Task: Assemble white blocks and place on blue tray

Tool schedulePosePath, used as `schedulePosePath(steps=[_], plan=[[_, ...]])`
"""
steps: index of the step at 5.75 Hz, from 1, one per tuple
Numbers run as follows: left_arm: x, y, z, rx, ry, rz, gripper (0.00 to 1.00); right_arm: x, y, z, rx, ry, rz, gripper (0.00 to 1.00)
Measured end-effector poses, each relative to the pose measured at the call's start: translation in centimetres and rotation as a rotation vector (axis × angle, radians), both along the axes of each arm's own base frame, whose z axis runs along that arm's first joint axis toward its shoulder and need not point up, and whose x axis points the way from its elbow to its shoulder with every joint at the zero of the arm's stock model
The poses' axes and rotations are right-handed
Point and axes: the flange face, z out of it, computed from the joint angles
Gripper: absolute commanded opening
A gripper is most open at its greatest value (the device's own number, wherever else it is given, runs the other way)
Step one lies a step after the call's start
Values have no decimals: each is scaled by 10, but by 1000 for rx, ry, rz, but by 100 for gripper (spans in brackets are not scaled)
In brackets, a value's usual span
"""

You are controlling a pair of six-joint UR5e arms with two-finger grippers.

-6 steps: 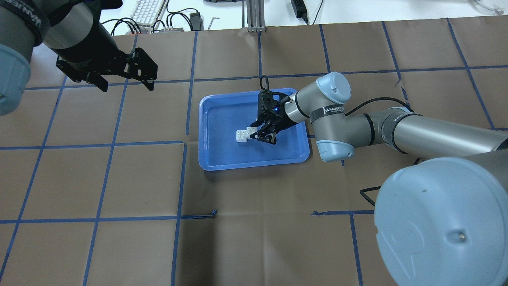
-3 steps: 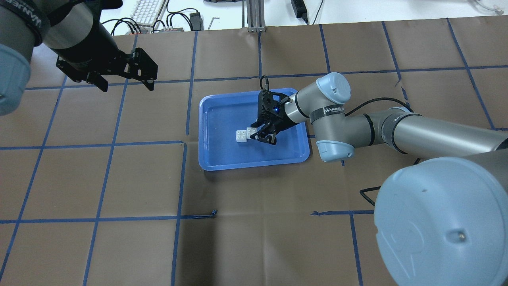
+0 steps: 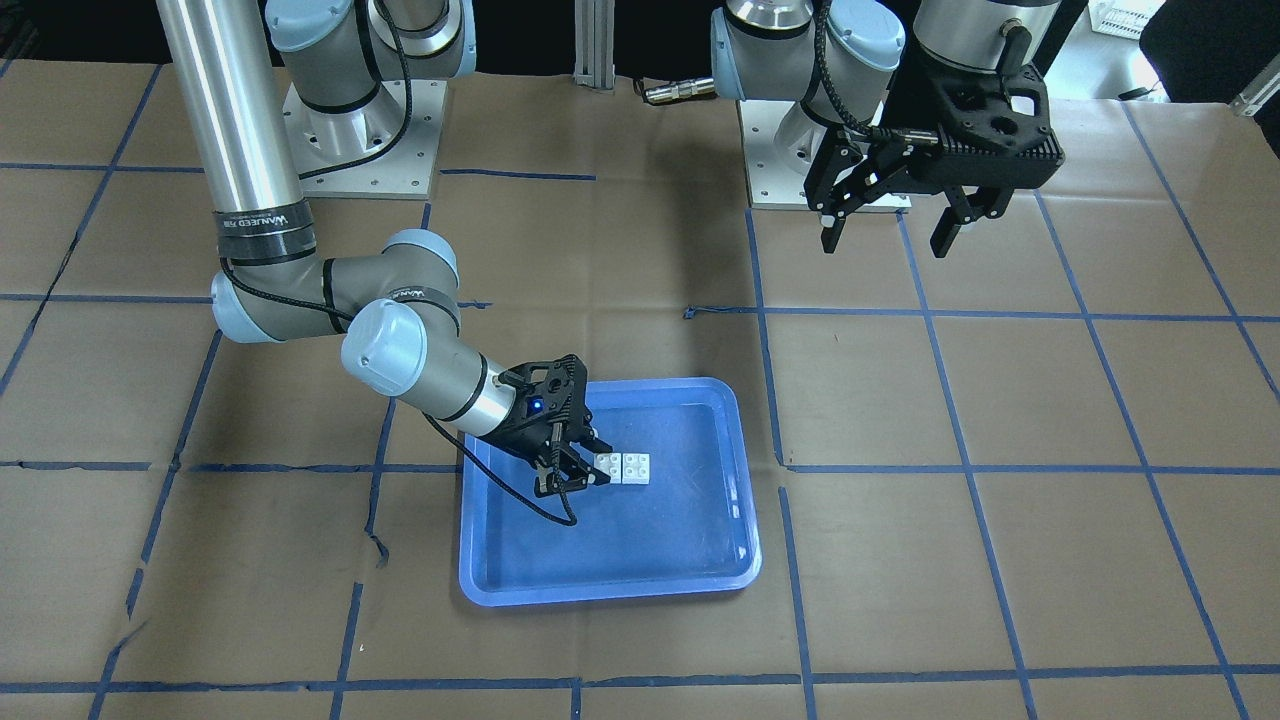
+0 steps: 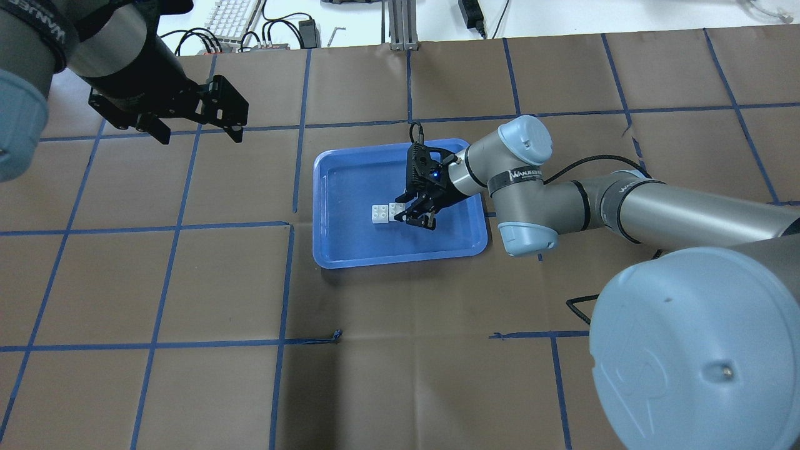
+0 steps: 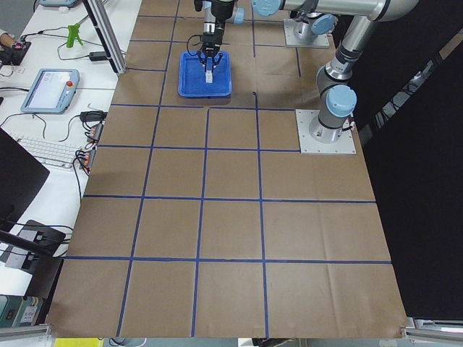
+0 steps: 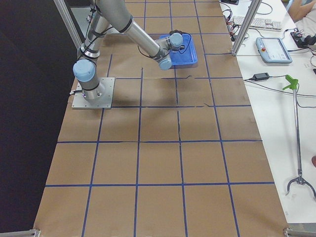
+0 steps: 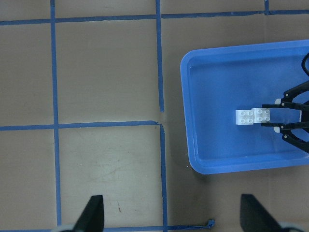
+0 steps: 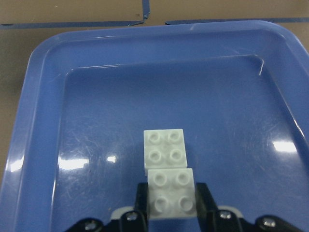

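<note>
Two white blocks (image 4: 379, 214) sit side by side on the floor of the blue tray (image 4: 400, 257), near its middle. They also show in the front view (image 3: 635, 467) and the left wrist view (image 7: 245, 117). My right gripper (image 4: 406, 212) reaches low into the tray and is shut on the nearer block (image 8: 171, 193), a finger tight on each side. The farther block (image 8: 165, 147) touches it and lies free beyond the fingertips. My left gripper (image 4: 200, 134) is open and empty, held high over the table, left of the tray.
The tray (image 3: 600, 590) lies on brown paper with a blue tape grid. A keyboard (image 4: 231, 15), cables and a metal post (image 4: 400, 25) sit beyond the far edge. Both arm bases (image 3: 360, 140) stand at the robot's side.
The block in my right gripper has hardly moved and still sits level beside the other block. The left arm has not moved.
</note>
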Motion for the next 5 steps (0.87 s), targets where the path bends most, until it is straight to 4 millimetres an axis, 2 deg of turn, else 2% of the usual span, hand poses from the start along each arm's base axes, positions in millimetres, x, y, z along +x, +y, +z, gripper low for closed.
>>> schedulePosePath(steps=[1,2,4,5], plan=[[0,0,0,1,0,0,100,0,1,-1,1,0,1,30],[0,0,0,1,0,0,100,0,1,-1,1,0,0,31],[0,0,0,1,0,0,100,0,1,-1,0,-4,-2,54],[0,0,0,1,0,0,100,0,1,-1,0,-5,-2,56]])
